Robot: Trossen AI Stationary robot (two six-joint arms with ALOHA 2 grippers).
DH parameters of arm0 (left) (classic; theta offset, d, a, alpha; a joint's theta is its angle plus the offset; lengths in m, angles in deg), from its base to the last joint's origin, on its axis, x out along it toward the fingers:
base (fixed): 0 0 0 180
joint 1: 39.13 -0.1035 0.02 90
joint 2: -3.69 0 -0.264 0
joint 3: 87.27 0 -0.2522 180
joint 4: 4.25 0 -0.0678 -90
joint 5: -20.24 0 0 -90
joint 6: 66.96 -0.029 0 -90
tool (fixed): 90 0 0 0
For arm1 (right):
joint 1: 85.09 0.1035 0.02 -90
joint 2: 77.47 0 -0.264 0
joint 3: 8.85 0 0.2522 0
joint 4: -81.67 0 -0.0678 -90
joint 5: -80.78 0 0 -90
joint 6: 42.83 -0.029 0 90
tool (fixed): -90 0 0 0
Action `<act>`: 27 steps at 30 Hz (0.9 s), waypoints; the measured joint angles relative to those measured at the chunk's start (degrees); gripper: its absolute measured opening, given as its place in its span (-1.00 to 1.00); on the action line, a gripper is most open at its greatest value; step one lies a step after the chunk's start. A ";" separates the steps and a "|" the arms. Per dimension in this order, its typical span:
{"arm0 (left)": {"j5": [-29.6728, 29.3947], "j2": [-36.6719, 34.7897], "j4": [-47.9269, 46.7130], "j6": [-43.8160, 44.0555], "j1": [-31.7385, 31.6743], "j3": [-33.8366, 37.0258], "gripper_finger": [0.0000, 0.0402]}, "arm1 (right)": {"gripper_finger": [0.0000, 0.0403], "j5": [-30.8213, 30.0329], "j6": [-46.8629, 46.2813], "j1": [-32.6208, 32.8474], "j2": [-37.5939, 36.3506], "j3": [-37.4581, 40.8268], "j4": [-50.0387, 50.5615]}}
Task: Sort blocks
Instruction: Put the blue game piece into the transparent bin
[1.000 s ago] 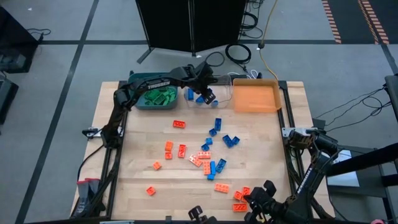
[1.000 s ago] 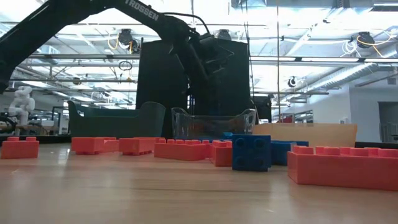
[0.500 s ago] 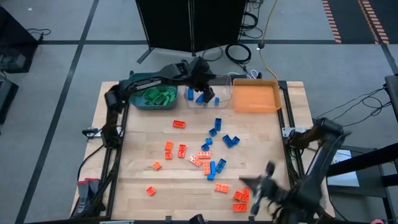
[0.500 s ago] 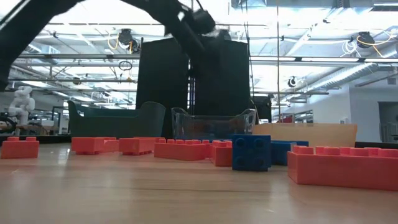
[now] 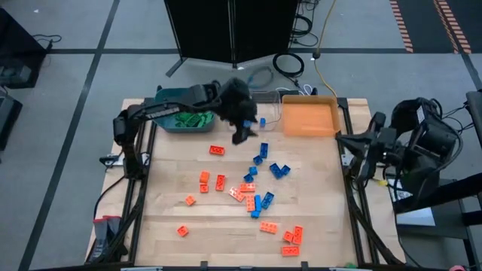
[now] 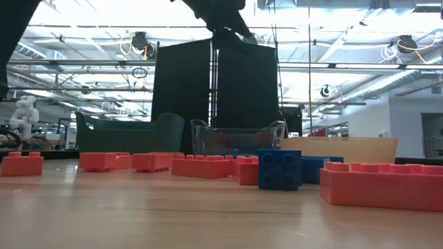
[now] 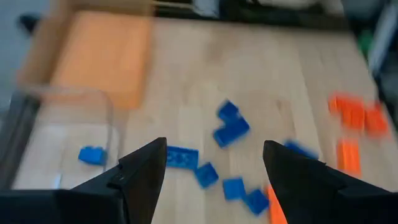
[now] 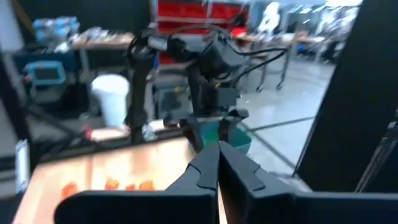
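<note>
the left gripper (image 5: 242, 134) hangs over the table just in front of the clear bin (image 5: 260, 113), its two dark fingers (image 7: 140, 171) spread wide with nothing between them. past those fingers its wrist view looks down on loose blue blocks (image 7: 231, 126) lying on the wood, one blue block (image 7: 92, 155) inside the clear bin and the orange bin (image 7: 102, 53) beyond it. the left arm (image 5: 169, 109) reaches in from the table's left edge, crossing over the teal bin (image 5: 169, 124), which holds green blocks (image 5: 192, 118).

the right gripper (image 8: 217, 149) is drawn back off the table's right side, raised, its fingers pressed together tip to tip and holding nothing. its wrist view looks level across the room toward the left arm.

the blocks are scattered over the middle of the wooden table (image 5: 166, 203): blue ones (image 5: 277, 169) near the centre below the bins, orange-red ones (image 5: 217, 150) spread from the centre toward the near edge, with a small cluster (image 5: 292, 236) at the near right. from table height a row of orange-red blocks (image 6: 104, 160) and a blue one (image 6: 279, 169) stand in front of the three bins.
</note>
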 joint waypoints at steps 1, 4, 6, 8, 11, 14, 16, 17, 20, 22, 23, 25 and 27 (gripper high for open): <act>0.00 0.48 -0.68 -3.79 1.12 -0.01 0.35 | -1.00 1.09 -0.56 0.02 -0.30 0.02 0.56; 0.04 2.20 -2.89 -11.63 4.47 0.07 0.35 | -1.00 4.80 -4.17 0.00 -0.24 0.07 3.04; 0.04 3.84 -1.03 -15.55 6.56 0.07 0.35 | -1.00 6.72 -7.73 0.00 0.09 0.07 4.99; -0.78 5.91 1.63 -18.23 8.27 0.07 0.35 | -1.00 7.48 -10.44 0.00 0.81 0.07 6.17; -3.02 9.94 8.25 -18.45 10.08 -0.01 0.35 | -1.00 9.13 -11.36 -0.01 2.29 0.07 7.06; -3.90 14.28 13.66 -18.64 11.10 0.00 0.35 | -1.00 12.07 -10.98 0.02 3.71 0.09 7.15; -3.96 17.23 16.50 -18.62 11.50 0.00 0.35 | -1.00 14.29 -10.98 0.02 4.17 0.09 7.64; -4.02 18.70 17.84 -18.61 11.67 0.00 0.35 | -1.00 15.60 -10.98 0.02 4.51 0.09 7.77; -4.31 22.96 20.85 -18.44 11.94 0.02 0.35 | -1.00 19.24 -10.96 0.02 5.38 0.09 8.41; -4.44 25.11 21.89 -17.73 11.98 0.04 0.35 | -1.00 21.58 -10.94 0.02 5.51 0.09 8.85; -4.46 26.05 22.24 -17.03 11.98 0.07 0.35 | -1.00 22.63 -10.96 0.02 5.45 0.09 9.14; -4.71 27.50 23.11 -16.71 11.98 0.07 0.35 | -1.00 24.69 -11.11 0.02 5.45 0.09 9.31; -4.90 28.70 23.71 -17.62 11.98 0.07 0.35 | -1.00 25.68 -11.11 0.02 5.50 0.09 9.35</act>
